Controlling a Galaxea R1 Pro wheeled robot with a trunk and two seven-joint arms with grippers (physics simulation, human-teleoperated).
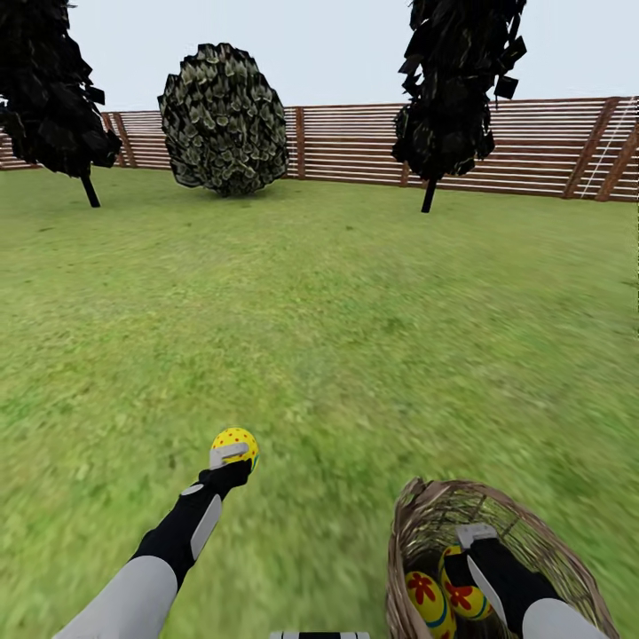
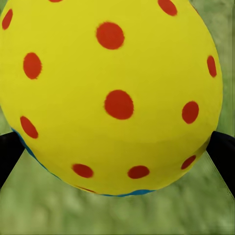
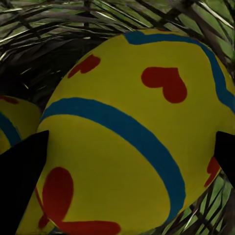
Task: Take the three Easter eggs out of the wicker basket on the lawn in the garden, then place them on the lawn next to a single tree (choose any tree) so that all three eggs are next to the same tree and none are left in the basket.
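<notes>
My left gripper [image 1: 232,454] is shut on a yellow Easter egg [image 1: 237,438] with red dots, held low over the lawn [image 1: 337,302]; up close the egg [image 2: 112,98] sits between the dark fingers [image 2: 7,156]. The wicker basket [image 1: 426,501] stands at the bottom right. My right gripper [image 1: 463,568] reaches down inside it. There its fingers [image 3: 19,186] press both sides of a yellow egg [image 3: 132,142] with blue bands and red hearts. That egg [image 1: 463,593] lies beside another egg [image 1: 429,603], which also peeks in at the edge [image 3: 14,122].
A brown slatted fence [image 1: 355,142] closes the far side of the garden. Two black trees [image 1: 53,98] [image 1: 457,80] and a rounded mottled leafy bush [image 1: 224,120] stand before it. Wide grass stretches ahead between me and them.
</notes>
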